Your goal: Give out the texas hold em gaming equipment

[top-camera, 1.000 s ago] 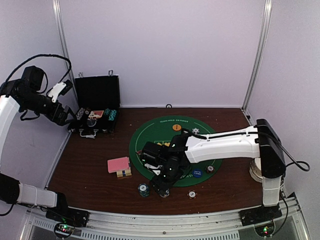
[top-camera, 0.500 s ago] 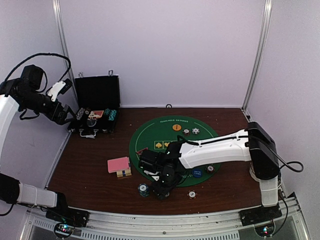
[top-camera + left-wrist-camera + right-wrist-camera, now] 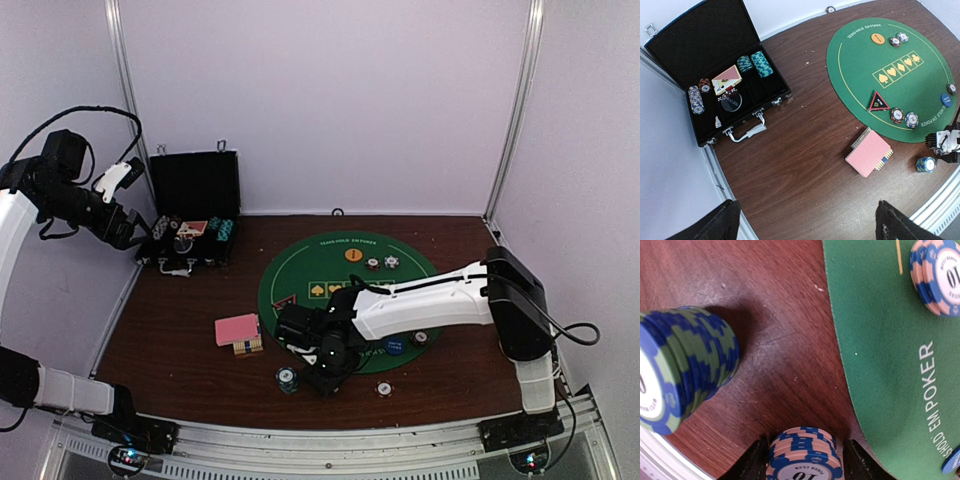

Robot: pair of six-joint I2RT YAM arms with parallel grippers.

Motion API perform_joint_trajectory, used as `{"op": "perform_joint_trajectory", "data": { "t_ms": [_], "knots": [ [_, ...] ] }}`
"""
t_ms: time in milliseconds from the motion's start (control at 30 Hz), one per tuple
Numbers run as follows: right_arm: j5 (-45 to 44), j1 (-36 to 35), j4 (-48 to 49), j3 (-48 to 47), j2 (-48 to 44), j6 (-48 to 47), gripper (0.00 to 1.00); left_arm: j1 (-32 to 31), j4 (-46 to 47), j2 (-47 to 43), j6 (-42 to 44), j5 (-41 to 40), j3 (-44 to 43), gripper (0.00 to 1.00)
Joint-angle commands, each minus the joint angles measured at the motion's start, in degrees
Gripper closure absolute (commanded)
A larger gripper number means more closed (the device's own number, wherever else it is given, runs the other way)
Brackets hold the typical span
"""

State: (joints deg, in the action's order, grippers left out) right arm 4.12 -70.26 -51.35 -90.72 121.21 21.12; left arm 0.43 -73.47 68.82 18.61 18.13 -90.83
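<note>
Clock read off the top view. Right tool point(image 3: 805, 462) is low, just off the green mat point(image 3: 880, 365) at approx 6:30. Its fingers point(image 3: 754, 462) sit tight on both sides of a pink-blue chip stack point(image 3: 804, 447), which reads as a pinch. The stack is over bare table point(image 3: 785, 340); can't tell if it's lifted. Teal stack point(image 3: 685, 365) is near it, toward 7.

Left tool point(image 3: 806, 204) hangs high, fingers spread wide, nothing in them.

Progress is approx halfway, I'd say. Already on the mat: orange disc point(image 3: 877, 37) at 12 w/ two small stacks point(image 3: 898, 39) beside it, blue disc point(image 3: 946, 100) at approx 4, triangle marker point(image 3: 879, 101) at 9 w/ two more stacks point(image 3: 897, 115) nearby.

Left to do: card deck point(image 3: 869, 152) sits undealt off the mat at 8, and the black case point(image 3: 695, 40) holds more chips point(image 3: 760, 62) and cards.
</note>
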Motion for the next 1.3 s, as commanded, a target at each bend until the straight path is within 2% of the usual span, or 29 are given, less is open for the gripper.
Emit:
{"op": "perform_joint_trajectory", "data": {
  "t_ms": [0,100,233,500,567,867,1033,1267],
  "knots": [
    [-0.82,0.12,-0.03,-1.90,0.13,-0.12,0.52,0.36,0.49,-0.43,0.81,0.04,-0.85,0.02],
    [-0.63,0.12,-0.55,-2.34,-0.30,-0.21,0.53,0.39,0.48,-0.50,0.71,0.14,-0.77,0.02],
    [-0.68,0.12,-0.93,-2.54,-0.83,-0.38,0.48,0.36,0.44,-0.57,0.67,0.31,-0.93,0.02],
    [-0.58,0.12,-0.92,-2.28,-0.01,-0.38,0.50,0.38,0.39,-0.56,0.64,0.16,-0.84,0.03],
    [-0.58,0.11,-0.94,-2.20,0.20,-0.34,0.53,0.38,0.37,-0.56,0.64,0.15,-0.84,0.02],
    [-1.82,0.17,-2.43,-2.83,-1.75,-0.38,0.79,0.38,0.36,-0.44,0.46,0.34,-0.84,0.03],
    [-3.80,0.46,-4.89,-3.77,-4.59,-0.32,0.83,0.37,0.42,-0.46,0.33,0.34,-1.02,0.02],
    [-6.19,4.24,-6.49,-1.75,-11.88,0.14,0.84,0.37,0.26,-0.50,0.28,0.57,-1.37,0.02]
  ]
}}
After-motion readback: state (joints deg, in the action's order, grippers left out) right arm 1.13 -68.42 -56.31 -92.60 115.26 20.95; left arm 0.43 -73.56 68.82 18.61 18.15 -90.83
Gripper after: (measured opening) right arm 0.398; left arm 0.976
